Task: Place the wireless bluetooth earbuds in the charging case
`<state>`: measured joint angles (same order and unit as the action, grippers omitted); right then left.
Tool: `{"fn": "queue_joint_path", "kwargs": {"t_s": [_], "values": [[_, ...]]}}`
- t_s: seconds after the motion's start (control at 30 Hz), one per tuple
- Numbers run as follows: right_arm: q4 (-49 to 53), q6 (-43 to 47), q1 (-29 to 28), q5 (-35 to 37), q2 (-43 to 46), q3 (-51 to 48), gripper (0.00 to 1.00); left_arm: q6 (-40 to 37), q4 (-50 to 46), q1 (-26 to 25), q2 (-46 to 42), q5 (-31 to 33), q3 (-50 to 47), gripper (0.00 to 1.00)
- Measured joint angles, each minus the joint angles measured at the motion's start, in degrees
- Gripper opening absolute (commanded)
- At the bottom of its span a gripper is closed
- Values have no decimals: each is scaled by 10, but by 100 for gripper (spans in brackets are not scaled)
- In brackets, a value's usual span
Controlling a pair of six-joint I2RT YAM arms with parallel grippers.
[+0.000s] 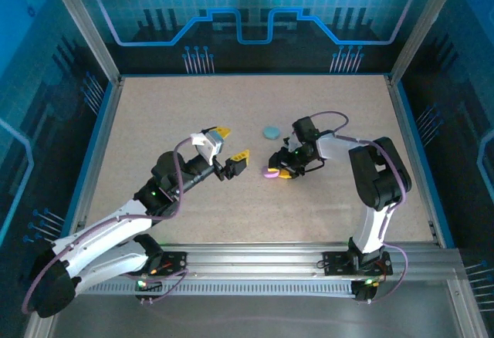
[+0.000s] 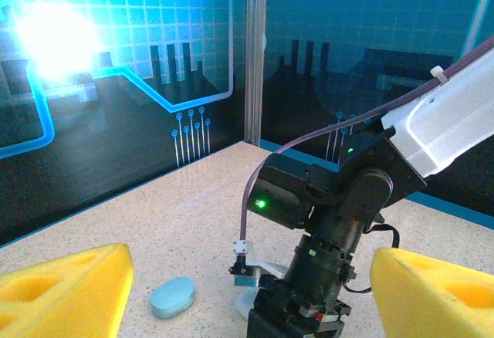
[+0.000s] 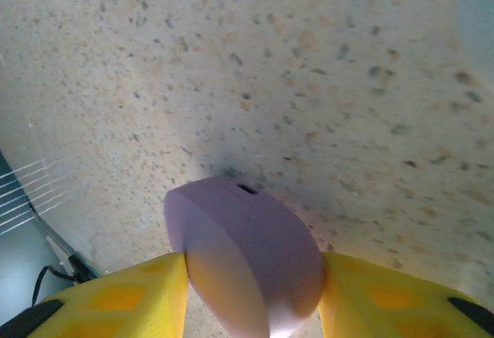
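A purple charging case (image 3: 247, 238) stands on edge between the yellow pads (image 3: 116, 299) of my right gripper (image 3: 255, 295), and both pads touch its sides. A small slot shows on its upper edge. From above, the same case (image 1: 270, 173) sits low at the right gripper (image 1: 276, 171), mid-table. A closed light blue case (image 1: 271, 132) lies flat just beyond it. My left gripper (image 1: 230, 143) hovers open to the left of both cases, with nothing between its fingers. In the left wrist view the light blue case (image 2: 171, 297) lies beside the right arm (image 2: 332, 222). The earbuds are out of view.
The speckled tabletop (image 1: 193, 106) is bounded by a blue rim and metal corner posts (image 1: 85, 21). Dark patterned walls (image 2: 116, 83) rise behind it. The right arm's purple cable (image 2: 255, 176) loops over its wrist.
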<state>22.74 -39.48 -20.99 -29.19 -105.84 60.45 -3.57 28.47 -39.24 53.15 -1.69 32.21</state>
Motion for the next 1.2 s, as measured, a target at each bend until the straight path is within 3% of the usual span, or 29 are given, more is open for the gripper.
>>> {"fn": "queue_joint_path", "kwargs": {"t_s": [0.4,0.57,0.63,0.67,0.73,0.87,1.03,1.2], "values": [[94,72,9,53,78,35,58,0,-14,0,1,5,0,84],[118,147,15,209,228,41,68,10,-33,20,11,42,0,93],[80,196,16,275,312,23,73,23,-49,46,16,57,0,99],[47,223,16,307,351,3,80,35,-61,65,18,66,0,99],[-16,268,16,369,407,-56,85,50,-82,101,22,86,0,99],[-107,325,42,470,404,-175,89,69,-97,177,27,129,-5,99],[-177,347,128,476,363,-267,89,82,-97,278,47,162,-34,99],[-293,362,157,428,333,-308,89,80,-82,312,102,181,-68,99]]}}
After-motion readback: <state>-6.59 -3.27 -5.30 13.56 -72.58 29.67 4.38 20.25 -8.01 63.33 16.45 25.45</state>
